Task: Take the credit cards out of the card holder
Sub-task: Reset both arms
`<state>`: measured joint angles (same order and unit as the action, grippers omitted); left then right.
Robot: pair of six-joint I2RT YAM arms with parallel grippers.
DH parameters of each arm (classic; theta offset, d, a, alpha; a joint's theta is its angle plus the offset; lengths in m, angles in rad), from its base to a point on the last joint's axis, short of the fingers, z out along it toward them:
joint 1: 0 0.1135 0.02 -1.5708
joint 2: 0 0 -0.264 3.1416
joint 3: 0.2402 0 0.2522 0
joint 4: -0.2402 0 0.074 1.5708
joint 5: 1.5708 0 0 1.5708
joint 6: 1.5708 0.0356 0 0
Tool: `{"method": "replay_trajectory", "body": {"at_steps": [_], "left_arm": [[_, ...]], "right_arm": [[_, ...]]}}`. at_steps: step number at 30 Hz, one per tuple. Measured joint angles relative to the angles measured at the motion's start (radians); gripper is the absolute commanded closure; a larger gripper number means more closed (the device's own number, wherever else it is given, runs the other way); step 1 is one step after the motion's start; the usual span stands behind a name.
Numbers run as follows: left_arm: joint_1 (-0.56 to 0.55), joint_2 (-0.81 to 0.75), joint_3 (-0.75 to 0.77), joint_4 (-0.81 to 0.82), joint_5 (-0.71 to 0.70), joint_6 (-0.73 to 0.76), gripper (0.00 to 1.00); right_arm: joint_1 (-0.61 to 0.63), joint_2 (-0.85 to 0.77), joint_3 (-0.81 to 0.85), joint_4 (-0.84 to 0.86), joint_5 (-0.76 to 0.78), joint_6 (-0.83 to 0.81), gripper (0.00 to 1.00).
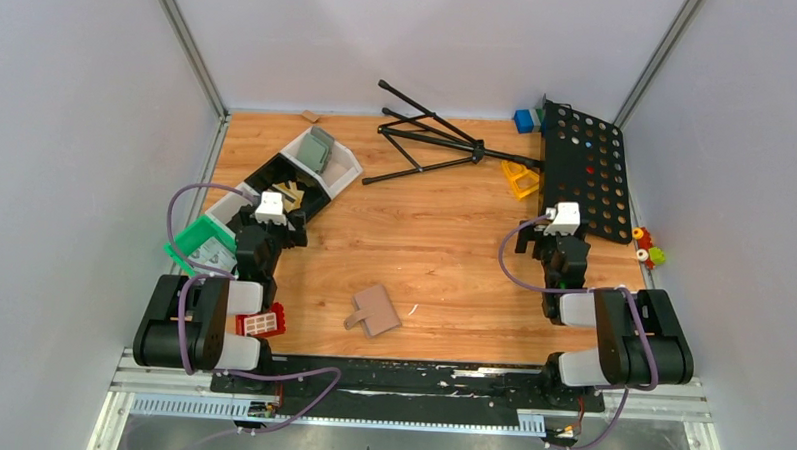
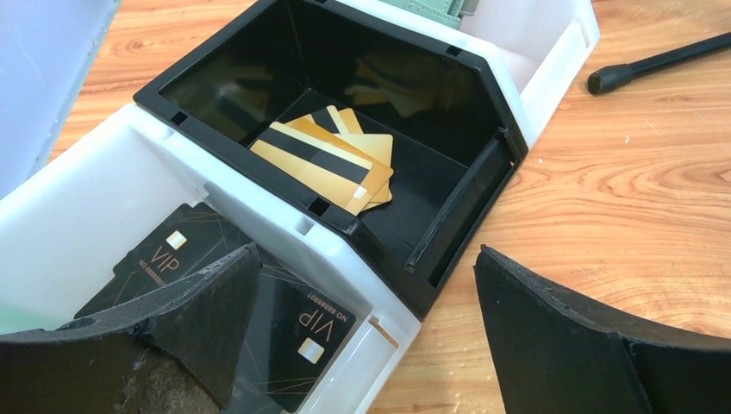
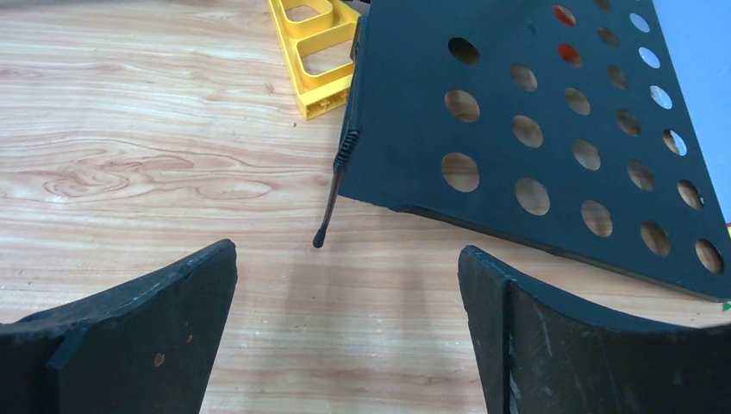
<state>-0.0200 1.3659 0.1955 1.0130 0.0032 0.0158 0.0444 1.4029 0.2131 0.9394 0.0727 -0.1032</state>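
Black fingers of the left gripper (image 2: 366, 254) stand spread wide with nothing between them, over the seam where a white bin (image 2: 78, 207) meets a black bin (image 2: 448, 216). Under its left finger, and partly hidden by it, the credit cards (image 2: 293, 326) lie flat in the white bin: two black ones marked VIP, overlapping. The black bin just beyond holds a fanned stack of gold cards (image 2: 332, 159) with dark stripes. Past that, a second white bin (image 1: 344, 168) holds a grey-green holder (image 1: 321, 150). A green bin (image 1: 189, 243) ends the row on the near side.

The card holder (image 1: 375, 309) lies on the wooden table (image 1: 434, 246) near the front edge, between the two arms. It shows tan from above and is well apart from both grippers. A red block (image 1: 261, 322) sits beside the left arm's base.

The right gripper (image 3: 346, 250) is equally wide and empty, above bare wood. Just ahead of it lie the near corner of a black perforated panel (image 3: 534, 129), a thin black rod (image 3: 336, 181) along that panel's edge, and a yellow frame (image 3: 315, 52). A folded black tripod (image 1: 437, 141) lies toward the back of the table.

Both arms are folded at the elbow, with forearms reaching forward and wrists nearly level.
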Motion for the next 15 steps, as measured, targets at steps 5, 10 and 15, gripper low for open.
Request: {"method": "replay_trajectory", "body": {"at_steps": [5, 10, 15], "left_arm": [[0.0, 0.0, 0.0, 0.0, 0.004, 0.002, 0.0], [0.0, 0.0, 0.0, 0.0, 0.008, 0.002, 0.0], [0.0, 0.0, 0.0, 0.0, 0.008, 0.002, 0.0]], "right_arm": [[0.0, 0.0, 0.009, -0.005, 0.016, -0.004, 0.0], [0.0, 0.0, 0.009, -0.008, 0.021, -0.005, 0.0], [0.0, 0.0, 0.01, -0.008, 0.024, -0.005, 0.0]]}}
